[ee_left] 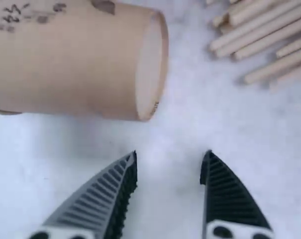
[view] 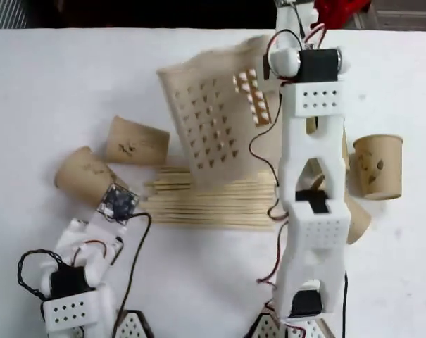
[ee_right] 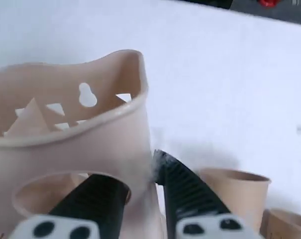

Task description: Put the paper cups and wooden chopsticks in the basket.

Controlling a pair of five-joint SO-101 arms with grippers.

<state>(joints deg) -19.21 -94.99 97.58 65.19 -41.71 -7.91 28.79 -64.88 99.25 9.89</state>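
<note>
The basket [view: 213, 120] lies tipped over on its side on the white counter [view: 58, 84]. The right claw [ee_right: 130, 167] is pinching the basket's wall close to the rim. One finger is on the inner side of the wall and the other finger [ee_right: 185, 194] is on the outer side. The bit of the inside that shows is just wall with cut-out holes. The rest is hidden, so I cannot tell what is in the basket.

Two paper cups sit on the counter on the outer-finger side of the right claw. The nearer cup [ee_right: 235, 191] is just past that finger and apart from the basket. The edge cup [ee_right: 284, 224] is right beside the nearer cup, a little farther from the claw.

The left claw [ee_left: 170, 155] is spread wide open with nothing between its fingers, low over the counter. The sideways cup [ee_left: 75, 59] lies on its side just ahead of this claw, off toward one finger and not touching it. One round end of the cup faces the wooden chopsticks [ee_left: 259, 40]. They lie ahead of the left claw too, off toward its other finger.

From above, the chopsticks make a flat pile between the two arms, and the basket's lower edge meets the pile. The spotted cup [view: 135, 144] lies on its side farther from the left claw, between the sideways cup and the basket
</note>
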